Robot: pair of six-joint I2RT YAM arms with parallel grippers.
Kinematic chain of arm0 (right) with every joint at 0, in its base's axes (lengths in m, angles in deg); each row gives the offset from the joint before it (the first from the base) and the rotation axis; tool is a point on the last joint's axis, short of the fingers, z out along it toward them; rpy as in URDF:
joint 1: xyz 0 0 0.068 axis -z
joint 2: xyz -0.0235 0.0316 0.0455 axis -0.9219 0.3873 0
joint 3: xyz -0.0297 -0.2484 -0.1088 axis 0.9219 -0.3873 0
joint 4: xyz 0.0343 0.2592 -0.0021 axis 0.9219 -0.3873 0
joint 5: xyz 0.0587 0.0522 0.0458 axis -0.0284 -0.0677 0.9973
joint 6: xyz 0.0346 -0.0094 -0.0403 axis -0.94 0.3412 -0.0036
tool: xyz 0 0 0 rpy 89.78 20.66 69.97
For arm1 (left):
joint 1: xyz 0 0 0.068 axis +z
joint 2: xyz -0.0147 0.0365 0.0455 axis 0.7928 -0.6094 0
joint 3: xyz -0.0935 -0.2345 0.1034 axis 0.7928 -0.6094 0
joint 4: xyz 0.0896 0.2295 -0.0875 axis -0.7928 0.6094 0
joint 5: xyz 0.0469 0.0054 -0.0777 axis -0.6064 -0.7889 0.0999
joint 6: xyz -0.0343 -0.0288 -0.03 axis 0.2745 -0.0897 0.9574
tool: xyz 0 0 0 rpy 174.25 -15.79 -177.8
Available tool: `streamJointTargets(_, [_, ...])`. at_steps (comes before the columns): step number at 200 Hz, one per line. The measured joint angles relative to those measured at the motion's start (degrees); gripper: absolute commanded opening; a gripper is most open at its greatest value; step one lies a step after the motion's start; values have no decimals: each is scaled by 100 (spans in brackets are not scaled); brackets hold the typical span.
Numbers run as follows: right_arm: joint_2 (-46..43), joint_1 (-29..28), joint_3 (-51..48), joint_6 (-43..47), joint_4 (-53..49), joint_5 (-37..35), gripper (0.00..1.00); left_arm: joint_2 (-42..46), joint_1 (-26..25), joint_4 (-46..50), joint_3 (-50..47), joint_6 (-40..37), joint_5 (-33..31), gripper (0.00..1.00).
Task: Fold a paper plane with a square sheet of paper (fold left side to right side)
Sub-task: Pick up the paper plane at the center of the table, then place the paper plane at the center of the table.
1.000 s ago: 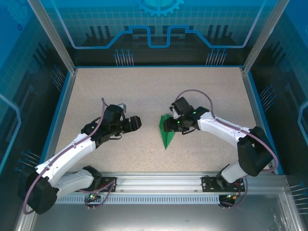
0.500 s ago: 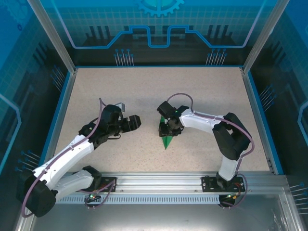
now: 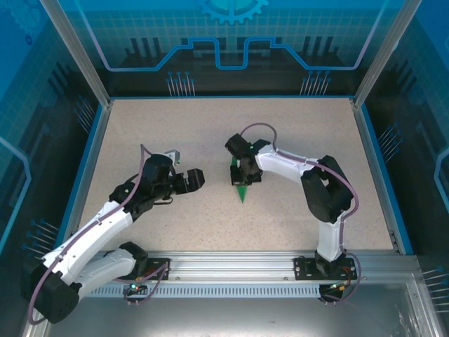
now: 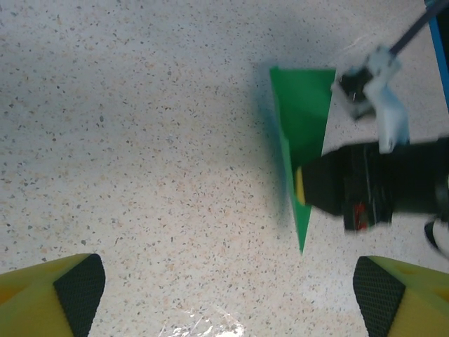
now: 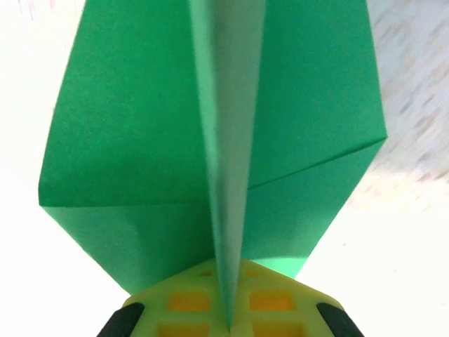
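Paper first: your square sheet of paper [image 3: 242,192], creased into a narrow dart, lies near the middle of the table [image 3: 175,133]. Your right claw [image 3: 243,177] is clenched on its raised centre fold, probably to press that crease. Your left claw [image 3: 197,177] hangs released, well apart, leaving the sheet free.

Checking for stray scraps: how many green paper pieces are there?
1: the folded green paper at the middle of the table, its raised centre fold pinched in the right gripper.
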Motion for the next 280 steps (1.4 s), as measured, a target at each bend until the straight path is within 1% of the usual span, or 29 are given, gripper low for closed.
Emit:
streamJointTargets(31, [632,577,1172,269,-485,-256,0,275,2,83,0,-177,20,99])
streamJointTargets(49, [1049,791,1753,378,-732,-428,0,376,9,107,0,-240,46,99])
streamJointTargets(68, [1447,890,2208,455,-951,-525,0,402,11,168,0,-299,103,99])
streamJointTargets(102, [2096,894,2817,551,-1283,-575,0,402,17,310,-11,-321,129,99])
streamJointTargets(137, [2286,894,2990,610,-1434,-616,1,402,22,424,-11,-339,127,99])
streamJointTargets(159, [2297,887,2990,671,-1436,-632,6,402,22,474,-11,-343,125,99])
streamJointTargets(185, [2297,887,2990,737,-1436,-634,7,393,22,535,-11,-411,116,99])
streamJointTargets(242, [2297,861,3018,962,-1556,-673,20,195,76,597,4,-426,101,99])
streamJointTargets(280, [2109,796,3012,1130,-1762,-778,31,-127,444,590,70,-420,216,99])
